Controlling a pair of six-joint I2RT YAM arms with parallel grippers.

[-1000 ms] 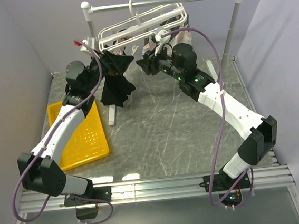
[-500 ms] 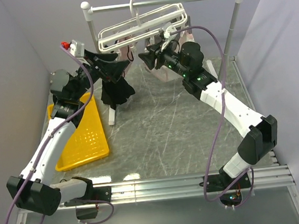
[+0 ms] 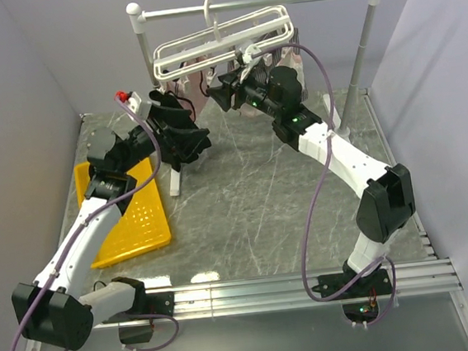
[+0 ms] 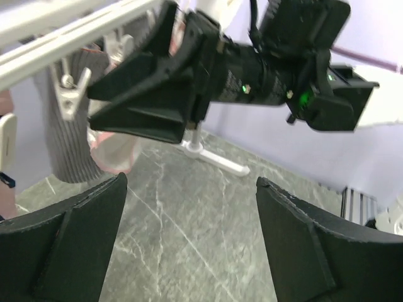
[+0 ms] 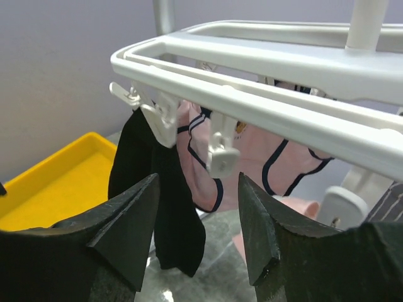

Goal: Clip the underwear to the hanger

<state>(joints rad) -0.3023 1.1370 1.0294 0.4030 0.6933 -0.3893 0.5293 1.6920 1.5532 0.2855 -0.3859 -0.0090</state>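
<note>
The black underwear point(image 5: 157, 214) hangs limp from a white clip point(image 5: 160, 119) at the left end of the white hanger point(image 5: 264, 69). My right gripper point(image 5: 198, 189) is open just below the hanger. A free clip point(image 5: 221, 151) dangles above its gap, and the underwear lies behind its left finger. From above, the underwear point(image 3: 193, 142) drapes under the hanger point(image 3: 221, 40), with my left gripper point(image 3: 172, 119) close beside it, open. In the left wrist view that gripper point(image 4: 189, 189) holds nothing; only the table shows between its fingers. My right gripper point(image 3: 226, 93) faces it.
Pale pink dark-trimmed underwear point(image 5: 283, 163) and a grey striped garment point(image 4: 69, 145) also hang from the hanger. The grey rail stand point(image 3: 365, 30) carries the hanger, and its foot point(image 4: 214, 157) rests on the table. A yellow tray point(image 3: 130, 210) lies at the left.
My left gripper has opened wider and drawn back from the hanger. My right gripper has opened and shifted slightly left. The underwear stays hanging from the clip.
</note>
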